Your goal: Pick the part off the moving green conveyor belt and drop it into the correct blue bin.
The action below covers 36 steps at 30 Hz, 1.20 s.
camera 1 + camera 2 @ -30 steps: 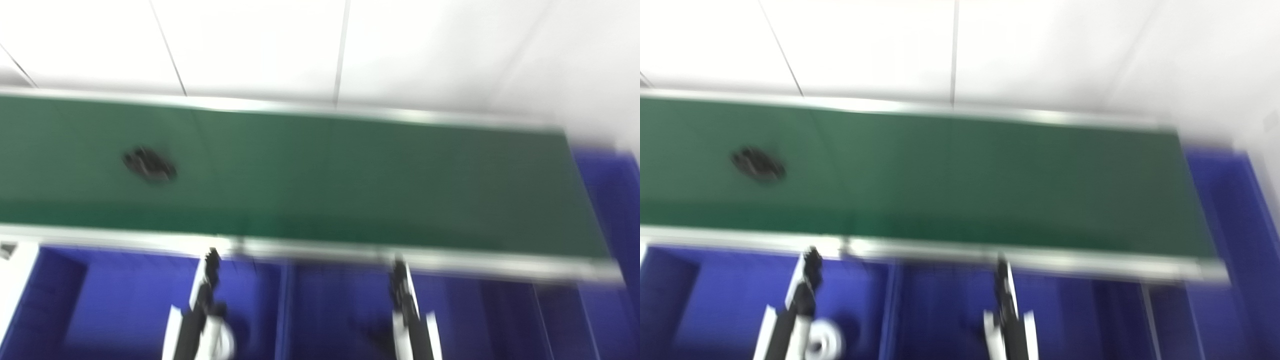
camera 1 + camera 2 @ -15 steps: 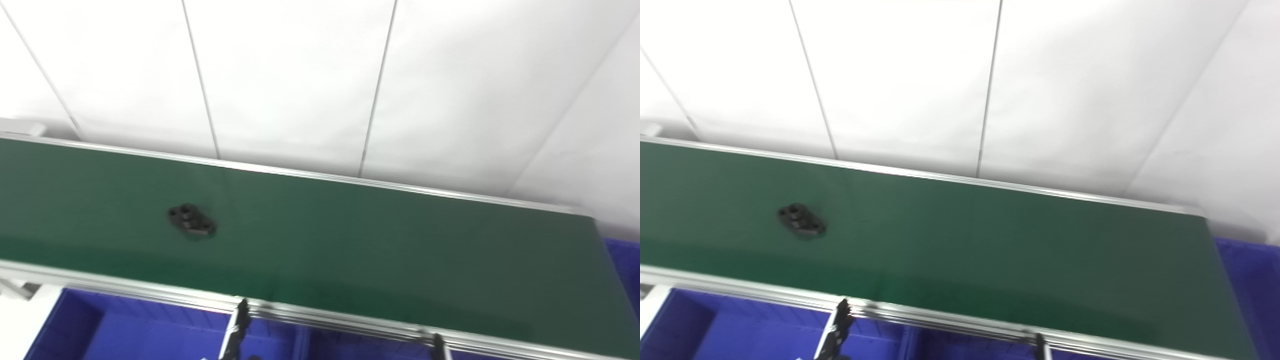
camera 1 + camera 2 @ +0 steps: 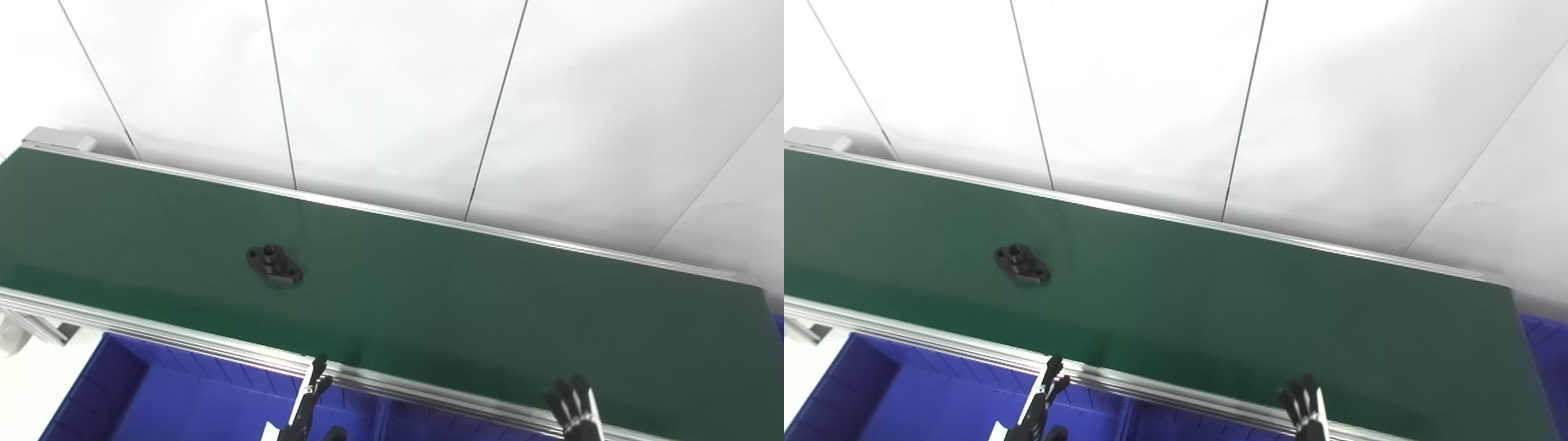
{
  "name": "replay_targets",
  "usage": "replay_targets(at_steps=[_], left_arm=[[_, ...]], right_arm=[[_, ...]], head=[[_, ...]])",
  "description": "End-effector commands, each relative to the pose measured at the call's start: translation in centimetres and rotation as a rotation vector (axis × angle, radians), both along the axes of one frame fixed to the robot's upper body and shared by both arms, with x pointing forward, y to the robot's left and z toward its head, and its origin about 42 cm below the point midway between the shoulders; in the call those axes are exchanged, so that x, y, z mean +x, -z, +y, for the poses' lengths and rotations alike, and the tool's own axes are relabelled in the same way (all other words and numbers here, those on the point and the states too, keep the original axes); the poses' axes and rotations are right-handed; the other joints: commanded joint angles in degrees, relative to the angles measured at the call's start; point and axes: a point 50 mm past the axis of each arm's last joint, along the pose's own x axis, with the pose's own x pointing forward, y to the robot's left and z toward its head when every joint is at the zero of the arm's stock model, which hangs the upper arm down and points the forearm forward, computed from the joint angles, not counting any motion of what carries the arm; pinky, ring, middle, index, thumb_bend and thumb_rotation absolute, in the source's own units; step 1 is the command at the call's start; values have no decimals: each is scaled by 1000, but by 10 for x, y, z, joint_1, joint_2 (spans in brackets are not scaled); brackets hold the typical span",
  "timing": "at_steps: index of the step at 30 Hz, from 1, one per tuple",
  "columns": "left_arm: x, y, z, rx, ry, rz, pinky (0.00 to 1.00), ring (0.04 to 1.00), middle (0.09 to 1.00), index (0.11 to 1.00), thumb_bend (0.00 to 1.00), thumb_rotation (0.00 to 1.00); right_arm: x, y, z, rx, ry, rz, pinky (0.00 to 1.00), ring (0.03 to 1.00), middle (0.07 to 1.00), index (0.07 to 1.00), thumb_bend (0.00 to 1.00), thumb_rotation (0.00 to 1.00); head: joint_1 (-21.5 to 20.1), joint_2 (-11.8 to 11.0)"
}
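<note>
Carried rightward along the green conveyor belt (image 3: 465, 306) since half a second ago: a black flanged part (image 3: 274, 265), now left of centre and lying flat; camera view also shifted. At seven o'clock, below the belt's near rail, a blue bin (image 3: 184, 404). At six o'clock, left hand (image 3: 309, 407) raised edge-on, fingers extended, holding nothing. At five o'clock, right hand (image 3: 572, 407), fingers spread apart, empty, tips over the belt's near edge. Both hands well apart from the part.
</note>
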Motion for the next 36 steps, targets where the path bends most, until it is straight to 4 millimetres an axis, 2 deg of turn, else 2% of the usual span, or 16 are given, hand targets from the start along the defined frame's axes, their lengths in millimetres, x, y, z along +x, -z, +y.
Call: replay_targets(at_steps=[1, 3, 4, 6, 9, 12, 15, 17, 19, 20, 22, 24, 25, 27, 30, 36], left_arm=[[7, -16, -20, -69, -26, -60, 986, 944, 1000, 1000, 482, 981], [8, -15, -20, -68, -21, -64, 996, 942, 1000, 1000, 459, 970], [9, -15, -20, -67, -17, -62, 996, 941, 1000, 1000, 462, 968], [10, -16, -19, -66, -12, -59, 992, 939, 1000, 1000, 519, 940], [11, -17, -16, -67, -6, -60, 987, 938, 1000, 1000, 546, 945], [9, -16, -14, -44, 17, -67, 979, 948, 1000, 1000, 494, 960], [8, -16, -13, 1, 61, -80, 985, 980, 1000, 1000, 531, 994], [8, -17, -14, 14, 65, -72, 997, 996, 1000, 1000, 564, 999], [8, -18, -15, -4, 60, -65, 1000, 1000, 1000, 1000, 554, 1000], [8, -19, -16, -20, 58, -64, 1000, 1000, 1000, 1000, 509, 1000], [8, -19, -17, -37, 57, -68, 1000, 1000, 1000, 1000, 503, 1000], [8, -19, -17, -29, 64, -68, 1000, 1000, 1000, 1000, 518, 1000], [8, -20, -16, -23, 69, -73, 1000, 1000, 1000, 1000, 528, 1000], [8, -21, -16, -18, 72, -79, 1000, 1000, 1000, 1000, 496, 1000], [8, -20, -18, -21, 77, -85, 1000, 1000, 1000, 1000, 468, 1000], [6, -21, -20, 14, 103, -133, 1000, 1000, 1000, 1000, 455, 1000]], right_arm=[[16, -18, 5, -52, 9, -53, 946, 893, 936, 1000, 917, 716], [30, -26, 7, -120, 9, -61, 932, 875, 923, 1000, 816, 614], [41, -31, 9, -172, 2, -71, 933, 875, 922, 1000, 813, 607], [56, -40, 14, -244, -2, -87, 900, 868, 924, 984, 817, 572], [77, -52, 23, -285, -7, -103, 828, 842, 913, 948, 849, 528], [100, -61, 36, -274, -15, -124, 852, 811, 881, 877, 895, 467], [120, -71, 48, -261, -31, -129, 671, 749, 817, 802, 935, 410], [134, -79, 59, -282, -37, -134, 587, 707, 804, 794, 949, 388], [146, -85, 69, -375, -59, -147, 570, 703, 807, 816, 949, 399], [152, -88, 73, -433, -71, -157, 580, 717, 815, 850, 945, 428], [169, -95, 84, -639, -72, -212, 567, 715, 814, 862, 966, 452], [180, -99, 92, -729, -70, -233, 567, 727, 818, 867, 985, 459], [188, -101, 97, -736, -77, -232, 569, 733, 821, 868, 989, 461], [201, -103, 106, -743, -91, -228, 525, 698, 799, 850, 1000, 603], [221, -104, 120, -765, -113, -229, 498, 665, 781, 847, 1000, 691], [239, -108, 144, -827, -163, -209, 486, 641, 761, 854, 1000, 750]], head=[[-2, -2], [-3, -3], [-6, 0], [-11, 5], [-27, 3], [-65, -7], [-73, 3], [-74, 6], [-70, 7], [-69, 8], [-61, 9], [-61, 9], [-61, 8], [-65, 7], [-66, 3], [-72, 1]])
